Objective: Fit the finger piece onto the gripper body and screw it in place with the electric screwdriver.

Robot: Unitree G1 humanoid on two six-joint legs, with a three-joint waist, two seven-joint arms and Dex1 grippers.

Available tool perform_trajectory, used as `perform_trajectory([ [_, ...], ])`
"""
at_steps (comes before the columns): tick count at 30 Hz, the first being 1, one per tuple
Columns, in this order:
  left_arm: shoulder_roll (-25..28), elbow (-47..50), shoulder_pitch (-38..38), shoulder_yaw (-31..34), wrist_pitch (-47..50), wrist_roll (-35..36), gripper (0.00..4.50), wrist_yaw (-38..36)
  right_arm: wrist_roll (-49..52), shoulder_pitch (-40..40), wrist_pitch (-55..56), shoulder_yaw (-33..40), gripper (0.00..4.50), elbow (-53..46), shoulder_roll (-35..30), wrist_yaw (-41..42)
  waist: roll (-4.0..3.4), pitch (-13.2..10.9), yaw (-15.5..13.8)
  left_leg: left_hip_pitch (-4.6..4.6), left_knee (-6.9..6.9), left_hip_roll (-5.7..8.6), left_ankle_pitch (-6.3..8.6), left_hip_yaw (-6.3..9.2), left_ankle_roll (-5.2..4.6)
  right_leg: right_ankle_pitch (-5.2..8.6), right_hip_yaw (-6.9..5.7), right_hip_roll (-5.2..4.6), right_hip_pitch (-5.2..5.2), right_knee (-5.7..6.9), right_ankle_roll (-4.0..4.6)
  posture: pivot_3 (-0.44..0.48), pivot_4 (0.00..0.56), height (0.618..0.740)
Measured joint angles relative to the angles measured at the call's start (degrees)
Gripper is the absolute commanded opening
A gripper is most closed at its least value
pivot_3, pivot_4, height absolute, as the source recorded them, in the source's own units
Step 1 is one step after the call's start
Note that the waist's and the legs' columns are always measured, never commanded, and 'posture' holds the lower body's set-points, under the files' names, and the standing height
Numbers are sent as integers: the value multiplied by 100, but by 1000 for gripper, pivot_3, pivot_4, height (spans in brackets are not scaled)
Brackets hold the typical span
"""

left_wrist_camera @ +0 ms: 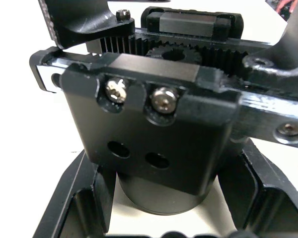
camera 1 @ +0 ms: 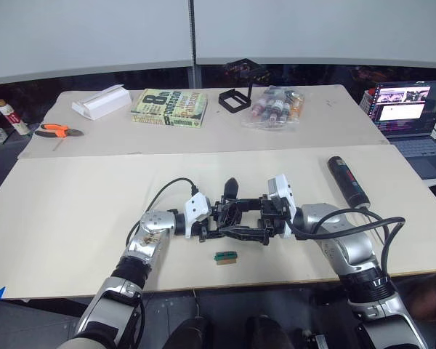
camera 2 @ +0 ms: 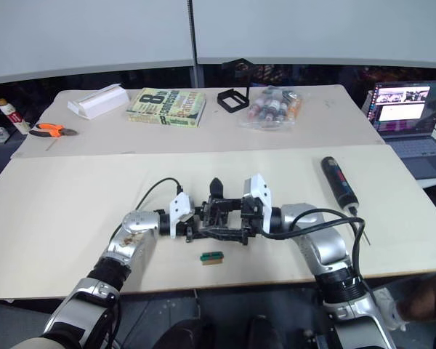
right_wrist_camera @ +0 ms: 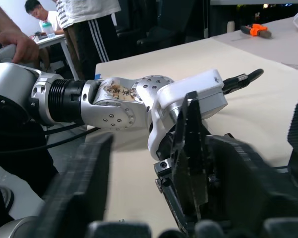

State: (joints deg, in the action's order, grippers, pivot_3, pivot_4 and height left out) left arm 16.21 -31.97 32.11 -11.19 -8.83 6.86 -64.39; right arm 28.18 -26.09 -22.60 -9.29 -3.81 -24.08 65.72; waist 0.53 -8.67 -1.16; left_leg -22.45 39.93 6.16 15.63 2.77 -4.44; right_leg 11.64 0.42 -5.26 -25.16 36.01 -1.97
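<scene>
Near the bench's front edge, left gripper (camera 1: pixel 207 218) clenches the gripper body and right gripper (camera 1: pixel 265 217) is at it too, though how its fingers stand cannot be told. Fitting appears in hand; next calls for the electric screwdriver (camera 1: pixel 348 182), lying toward the right edge. The finger piece's seating cannot be made out.

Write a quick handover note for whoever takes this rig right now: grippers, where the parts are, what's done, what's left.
Left gripper and right gripper meet at mid-table, the left holding the gripper body, the right at it too; how the right one's fingers stand cannot be told.
Gripper body: held by the left gripper just above the table.
Electric screwdriver: lying untouched to the robot's right.
Small green block: on the table in front of the grippers.
Done: body picked up.
Left: the screwdriving; the finger piece's fit is unclear.
</scene>
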Motion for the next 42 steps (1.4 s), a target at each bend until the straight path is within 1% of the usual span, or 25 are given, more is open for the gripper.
perform_trajectory([
  [1,0,0,0,0,0,0,2344,-1,-1,0,28,0,1967,12,25,-5,0,0,0,0,-1,0,0,1,0,0,0,0,0,1,0,0,150,740],
  [2,0,0,0,-1,0,0,2344,-2,-4,-2,70,0,1527,39,41,-7,0,0,-1,0,-1,0,0,0,0,0,0,0,0,0,0,0,150,740],
  [4,0,2,0,-1,1,1,2344,-4,-17,-5,117,-1,880,104,67,-17,0,0,1,0,-1,1,0,0,0,0,0,0,0,0,0,0,150,740],
  [5,2,13,-6,-1,7,0,2344,-6,-32,-23,139,35,467,123,93,-50,0,0,3,0,-1,1,0,0,0,0,0,0,-1,1,0,0,150,740],
  [6,2,16,-8,0,8,1,2344,-6,-43,-29,139,35,346,123,93,-49,0,0,5,1,-2,0,0,0,0,0,0,0,0,1,0,0,150,740],
  [15,18,52,-39,1,33,7,2344,1,-339,-245,119,-134,347,129,45,-137,0,0,24,7,-3,0,0,0,0,0,-1,0,1,0,0,0,150,740],
  [23,14,68,-48,0,37,7,2344,11,-367,-260,143,-121,347,128,42,-216,0,0,23,7,-4,0,0,0,0,0,0,0,2,0,0,0,150,740],
  [32,3,84,-56,-4,37,8,2344,26,-437,-352,92,-156,347,40,-264,-35,0,0,15,7,-4,1,0,0,0,0,0,-1,2,-3,0,0,150,740],
  [42,16,90,-59,-1,42,8,2344,20,-433,-351,-64,-172,347,-71,-218,-134,0,0,21,7,-5,0,0,0,0,0,1,0,3,-1,0,0,150,740],
])
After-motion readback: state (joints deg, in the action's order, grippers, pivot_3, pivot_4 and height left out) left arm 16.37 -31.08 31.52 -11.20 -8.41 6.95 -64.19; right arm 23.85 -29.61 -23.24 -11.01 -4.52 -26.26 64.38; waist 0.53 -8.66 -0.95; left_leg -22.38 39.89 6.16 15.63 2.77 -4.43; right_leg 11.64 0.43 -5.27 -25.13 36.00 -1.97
